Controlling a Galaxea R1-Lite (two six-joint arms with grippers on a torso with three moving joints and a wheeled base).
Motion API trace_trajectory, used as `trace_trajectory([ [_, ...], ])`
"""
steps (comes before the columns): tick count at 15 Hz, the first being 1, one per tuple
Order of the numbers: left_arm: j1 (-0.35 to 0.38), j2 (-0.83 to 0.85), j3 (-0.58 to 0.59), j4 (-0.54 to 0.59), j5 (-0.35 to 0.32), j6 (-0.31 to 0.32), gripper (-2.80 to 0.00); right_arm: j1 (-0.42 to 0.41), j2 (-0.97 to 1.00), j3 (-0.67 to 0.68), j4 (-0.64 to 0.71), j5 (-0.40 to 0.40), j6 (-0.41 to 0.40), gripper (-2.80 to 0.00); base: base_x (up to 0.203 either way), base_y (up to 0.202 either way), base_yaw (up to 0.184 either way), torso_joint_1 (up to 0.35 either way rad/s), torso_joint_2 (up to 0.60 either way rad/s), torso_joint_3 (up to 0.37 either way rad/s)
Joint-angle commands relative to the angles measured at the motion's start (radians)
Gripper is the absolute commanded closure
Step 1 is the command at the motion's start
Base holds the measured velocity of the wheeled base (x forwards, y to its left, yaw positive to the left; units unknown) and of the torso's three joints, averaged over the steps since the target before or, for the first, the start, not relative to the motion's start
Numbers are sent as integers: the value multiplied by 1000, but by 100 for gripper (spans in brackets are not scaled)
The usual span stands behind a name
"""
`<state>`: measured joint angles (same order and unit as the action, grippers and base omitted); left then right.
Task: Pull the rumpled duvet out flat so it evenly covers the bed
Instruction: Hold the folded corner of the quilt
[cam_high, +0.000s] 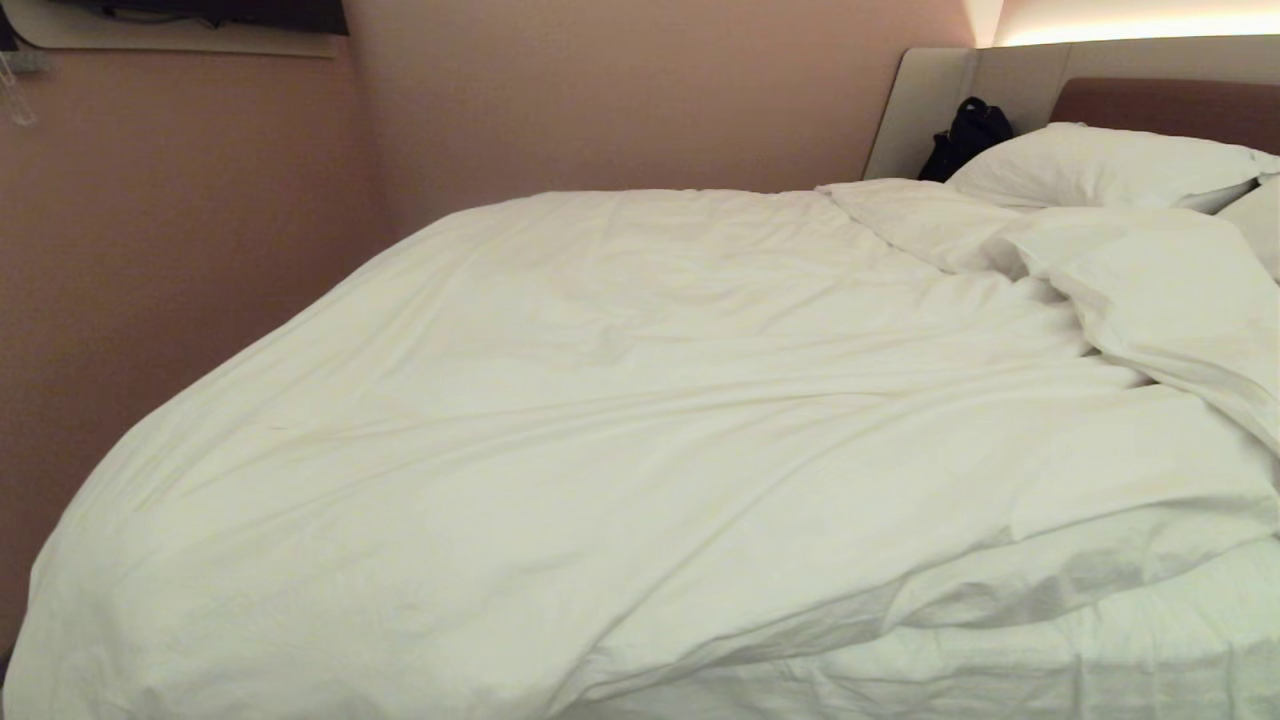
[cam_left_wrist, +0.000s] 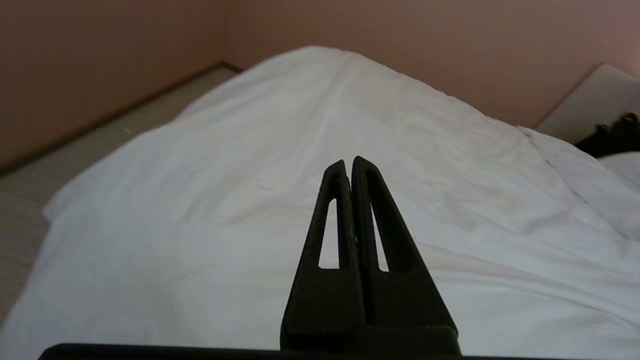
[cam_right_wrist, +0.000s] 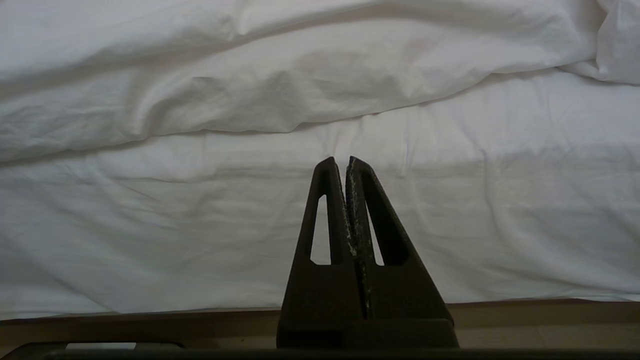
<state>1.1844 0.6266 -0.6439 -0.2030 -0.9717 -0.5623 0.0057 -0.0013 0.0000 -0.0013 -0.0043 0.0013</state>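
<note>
From the head camera I see the duvet (cam_high: 620, 430) heaped toward the wall side of the bed (cam_high: 1150, 660), its near edge running on a slant: it hangs past the foot corner on my left and pulls back up the mattress on my right, leaving a wedge of bare sheet (cam_high: 1000, 670) at the near right. Up by the pillow (cam_high: 1100, 165) a corner of it is folded back on itself. Neither arm shows in that view.

My left gripper (cam_left_wrist: 348, 162) has its jaws pressed together with nothing between them, and I see no cloth caught. It hovers over the broad middle of the duvet, pointing along the ridge toward the far wall, so the cloth lies under and ahead of it.

My right gripper (cam_right_wrist: 342, 161) also has its jaws together and empty, low at the bedside, aimed at the sheet just below the duvet's near hem (cam_right_wrist: 320, 125).

I judge that hem is what the next pull turns on: it runs crosswise to the right jaws, just ahead and above, so the right arm is nearer to it than the left
</note>
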Motion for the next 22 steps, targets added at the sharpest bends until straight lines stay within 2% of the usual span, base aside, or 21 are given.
trace_trajectory([
  [1, 4, -115, 20, -1, 82, -1, 0, 0, 1, 0, 0, 0, 0, 0, 0, 0, 0, 0, 0, 0],
  [3, -21, -141, 18, 10, 192, 10, 0, 0, 1, 0, 0, 0, 0, 0, 0, 0, 0, 0, 0, 0],
  [4, -69, -147, 19, 20, 243, 42, 0, 0, 1, 0, 0, 0, 0, 0, 0, 0, 0, 0, 0, 0],
  [5, -147, -149, 21, 35, 314, 99, 0, 0, 1, 0, 0, 0, 0, 0, 0, 0, 0, 0, 0, 0],
  [6, -239, -150, 21, 60, 421, 171, 0, 0, 1, 0, 0, 0, 0, 0, 0, 0, 0, 0, 0, 0],
  [8, -480, -158, 22, 119, 685, 306, 0, 0, 1, 0, 0, 0, 0, 0, 0, 0, 0, 0, 0, 0],
  [10, -739, -176, 30, 163, 981, 434, 0, 0, 1, 0, 0, 0, 0, 0, 0, 0, 0, 0, 0, 0],
  [11, -844, -192, 40, 176, 1103, 485, 0, 0, 1, 0, 0, 0, 0, 0, 0, 0, 0, 0, 0, 0],
  [12, -932, -222, 57, 187, 1194, 530, 0, 0, 1, 0, 0, 0, 0, 0, 0, 0, 0, 0, 0, 0],
  [13, -998, -280, 86, 196, 1250, 569, 0, 0, 1, 0, 0, 0, 0, 0, 0, 0, 0, 0, 0, 0],
  [14, -1040, -325, 142, 193, 1286, 602, 0, 0, 1, 0, 0, 0, 2, 0, 0, 0, 0, 0, 0, 0],
  [15, -1057, -336, 190, 177, 1306, 610, 0, 0, 1, 0, 0, 0, 0, 0, 0, 0, 0, 0, 0, 0],
  [17, -1066, -338, 244, 130, 1298, 517, 0, 0, 1, 0, 0, 0, 0, 0, 0, 0, 0, 0, 0, 0],
  [18, -1066, -337, 275, 124, 1271, 512, 0, 0, 1, 0, 0, 0, 0, 0, 0, 0, 0, 0, 0, 0],
  [21, -1067, -334, 310, 124, 1127, 515, 0, 0, 1, 0, 0, 0, 0, 0, 0, 0, 0, 0, 0, 0],
  [22, -1068, -334, 310, 125, 1125, 524, 0, 0, 1, 0, 0, 0, 0, 0, 0, 0, 0, 0, 0, 0],
])
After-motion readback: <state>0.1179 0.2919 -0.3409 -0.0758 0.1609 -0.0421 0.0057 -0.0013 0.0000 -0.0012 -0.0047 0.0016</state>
